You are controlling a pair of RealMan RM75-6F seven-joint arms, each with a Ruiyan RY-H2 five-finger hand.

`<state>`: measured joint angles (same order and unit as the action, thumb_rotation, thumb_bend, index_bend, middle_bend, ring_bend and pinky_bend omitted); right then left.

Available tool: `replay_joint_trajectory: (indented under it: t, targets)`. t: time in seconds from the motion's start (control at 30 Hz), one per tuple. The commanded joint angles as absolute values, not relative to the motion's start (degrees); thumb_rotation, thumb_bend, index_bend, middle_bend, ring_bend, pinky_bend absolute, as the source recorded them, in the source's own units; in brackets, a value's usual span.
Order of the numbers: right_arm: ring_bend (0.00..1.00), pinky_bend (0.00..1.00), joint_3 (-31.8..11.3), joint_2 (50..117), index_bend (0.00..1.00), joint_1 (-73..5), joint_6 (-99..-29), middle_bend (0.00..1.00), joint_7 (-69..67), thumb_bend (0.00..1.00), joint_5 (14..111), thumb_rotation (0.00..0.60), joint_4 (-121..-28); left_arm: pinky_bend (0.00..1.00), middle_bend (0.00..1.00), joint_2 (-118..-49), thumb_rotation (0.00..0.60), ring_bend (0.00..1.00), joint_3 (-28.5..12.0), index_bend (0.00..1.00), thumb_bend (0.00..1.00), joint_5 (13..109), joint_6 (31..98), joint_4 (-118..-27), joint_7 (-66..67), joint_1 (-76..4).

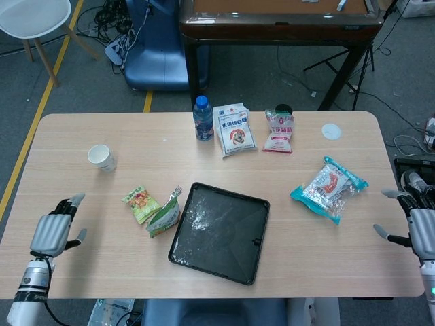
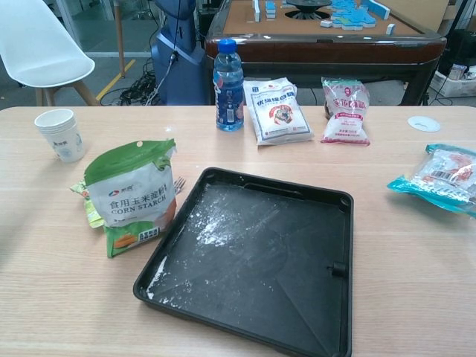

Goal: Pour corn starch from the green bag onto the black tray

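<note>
Starch bag, green and white plastic, labelled corn starch [image 2: 132, 195], stands upright just beside the left edge of the one black rectangular tray [image 1: 239, 255], well to the right of the left hand [image 1: 54, 231]. White powder dusts the tray's near-left part. That left hand hovers over the table's left edge, fingers apart, grasping nothing. The right hand [image 1: 416, 227] sits off the right edge, fingers spread, empty too. A fork [image 1: 175, 193] peeks out behind the bag, and a small green snack packet [image 1: 139, 202] lies between bag and left hand. Further out: one paper cup [image 1: 101, 157], one blue-capped water bottle [image 1: 202, 119], two white pouches [image 1: 233, 128] at the far edge, one teal packet [image 1: 329, 188] nearer the right hand.
</note>
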<state>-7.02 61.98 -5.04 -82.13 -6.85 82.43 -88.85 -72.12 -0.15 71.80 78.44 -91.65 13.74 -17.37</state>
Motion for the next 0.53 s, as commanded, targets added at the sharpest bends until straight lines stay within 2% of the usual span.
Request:
replay_joint_trajectory:
  t: [0.03,0.23,0.53]
  targets:
    - [0.15,0.18,-6.61,62.01,0.28,-5.78,-81.38,0.32,-6.93,0.1,83.35,0.6,-89.02,0.38,0.12,-69.72,0.6,0.12,-0.5,0.0,0.32,71.08,83.04,-94.45,15.56,-13.89]
    - [0.15,0.18,-6.02,62.18,0.29,-6.95,-80.36,0.32,-7.39,0.1,85.0,0.6,-89.39,0.36,0.12,-69.28,0.6,0.12,0.12,0.01,0.32,72.23,88.97,-97.46,16.05,-9.23]
    - [0.15,0.18,-5.45,62.17,0.29,-8.16,-79.99,0.33,-6.96,0.1,86.98,0.6,-90.29,0.34,0.12,-68.97,0.6,0.12,0.32,0.01,0.32,73.16,91.83,-99.74,17.75,-5.92]
